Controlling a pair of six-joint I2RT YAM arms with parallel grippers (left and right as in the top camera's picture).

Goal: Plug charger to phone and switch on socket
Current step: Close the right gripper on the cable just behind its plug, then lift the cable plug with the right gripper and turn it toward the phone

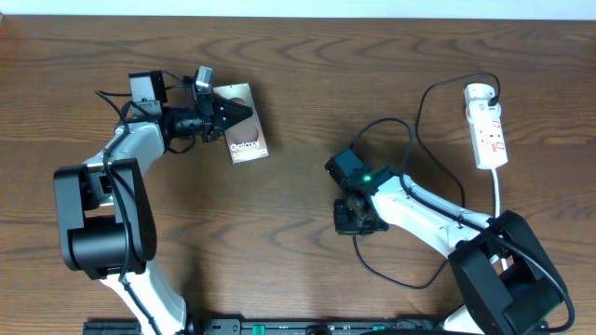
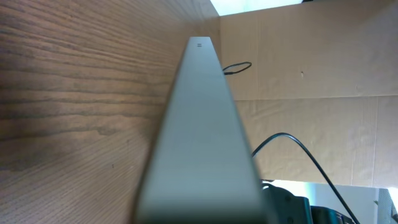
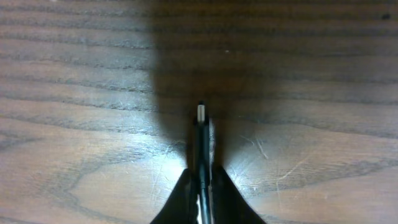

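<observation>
My left hand (image 1: 228,115) pinches the flat bronze-brown phone (image 1: 244,137) upper left; right hand (image 3: 201,180) pinches the thin black charger tip (image 3: 201,115). Tip may slip or twist, missing the port.

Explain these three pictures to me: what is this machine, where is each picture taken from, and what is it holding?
This is a robot with two arms at a wooden table. The wide picture looks down from above; the other two come from a camera on each wrist. The left gripper is shut on the edge of the phone, which fills the left wrist view as a grey slab. The right gripper is shut on the charger's connector tip, pointing at the bare wood. The charger's black cable loops across to the white power strip at the right, where it appears plugged in. The tip is not yet at the phone.
</observation>
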